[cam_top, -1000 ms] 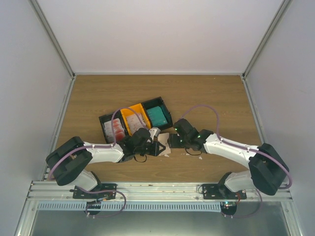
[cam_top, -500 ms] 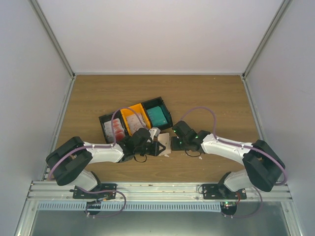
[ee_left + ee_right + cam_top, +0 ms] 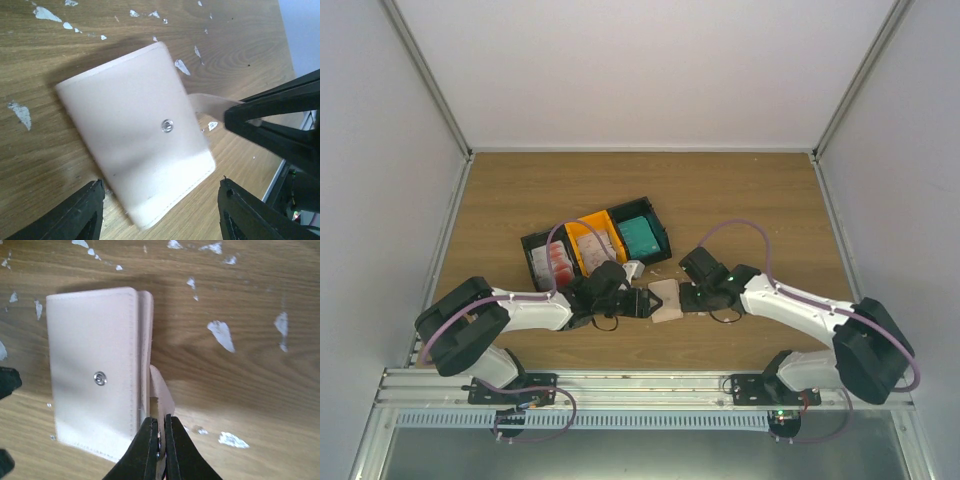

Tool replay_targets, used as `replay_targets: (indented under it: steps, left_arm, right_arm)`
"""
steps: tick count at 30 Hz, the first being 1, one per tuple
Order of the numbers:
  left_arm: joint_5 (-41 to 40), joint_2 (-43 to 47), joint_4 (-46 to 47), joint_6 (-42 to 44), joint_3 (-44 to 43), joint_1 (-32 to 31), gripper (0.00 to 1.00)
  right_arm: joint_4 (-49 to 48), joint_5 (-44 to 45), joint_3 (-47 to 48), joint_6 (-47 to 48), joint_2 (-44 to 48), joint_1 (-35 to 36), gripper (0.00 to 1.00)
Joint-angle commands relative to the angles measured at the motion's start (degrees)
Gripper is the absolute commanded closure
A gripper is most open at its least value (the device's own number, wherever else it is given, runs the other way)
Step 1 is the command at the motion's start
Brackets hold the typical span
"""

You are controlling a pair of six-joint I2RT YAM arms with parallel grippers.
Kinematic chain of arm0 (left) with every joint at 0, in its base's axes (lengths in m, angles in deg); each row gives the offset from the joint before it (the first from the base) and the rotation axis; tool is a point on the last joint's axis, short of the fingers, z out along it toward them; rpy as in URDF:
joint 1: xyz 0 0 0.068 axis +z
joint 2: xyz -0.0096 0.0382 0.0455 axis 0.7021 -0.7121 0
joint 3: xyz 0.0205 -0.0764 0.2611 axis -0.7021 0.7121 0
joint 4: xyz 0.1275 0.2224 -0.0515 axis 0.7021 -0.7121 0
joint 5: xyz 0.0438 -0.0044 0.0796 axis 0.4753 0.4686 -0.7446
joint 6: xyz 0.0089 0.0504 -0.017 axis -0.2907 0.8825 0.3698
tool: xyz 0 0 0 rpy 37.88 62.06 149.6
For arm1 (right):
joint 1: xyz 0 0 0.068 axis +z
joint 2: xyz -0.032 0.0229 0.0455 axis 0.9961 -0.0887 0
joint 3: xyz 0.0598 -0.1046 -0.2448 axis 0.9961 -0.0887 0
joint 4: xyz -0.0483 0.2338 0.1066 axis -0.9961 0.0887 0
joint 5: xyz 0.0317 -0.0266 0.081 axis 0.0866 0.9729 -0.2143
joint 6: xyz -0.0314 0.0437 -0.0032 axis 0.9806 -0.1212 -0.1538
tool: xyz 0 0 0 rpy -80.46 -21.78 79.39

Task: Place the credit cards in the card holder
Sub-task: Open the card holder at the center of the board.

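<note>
On your wooden table (image 3: 520,200), the black-and-orange bins (image 3: 582,228) hold the credit cards (image 3: 640,236), and the card holder (image 3: 666,300) lies flat near them, between both arms. Your left gripper (image 3: 159,202) hangs released over it with its fingers spread wide. Your right gripper (image 3: 161,427) is clenched on the holder's small tab (image 3: 162,390).

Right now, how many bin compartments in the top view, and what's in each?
3, joined in a row: left black bin holds white-and-red cards, middle orange bin pale cards, right black bin teal cards. Stacked cards underneath may be hidden.
</note>
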Motion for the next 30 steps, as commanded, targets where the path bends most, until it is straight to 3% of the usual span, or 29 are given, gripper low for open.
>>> replay_targets:
  steps: [1, 14, 20, 30]
  left_arm:
    - [-1.96, -0.23, -0.06, -0.02, 0.06, 0.49, 0.34]
    - [-4.70, 2.31, -2.02, 0.48, -0.62, 0.58, 0.30]
    - [-5.00, 2.35, -1.93, 1.17, -0.25, 0.76, 0.47]
    - [-6.05, 2.63, -1.88, 1.30, -0.03, 0.85, 0.56]
  right_arm:
    - [7.00, 1.56, 2.08, 1.84, 4.17, -1.34, 1.00]
    - [8.66, -1.93, 10.40, 6.58, 5.88, -2.06, 0.99]
    - [6.42, -3.48, 10.54, 7.27, 6.57, -2.06, 0.99]
    - [8.53, 7.67, 8.68, 6.54, 2.85, -2.23, 0.99]
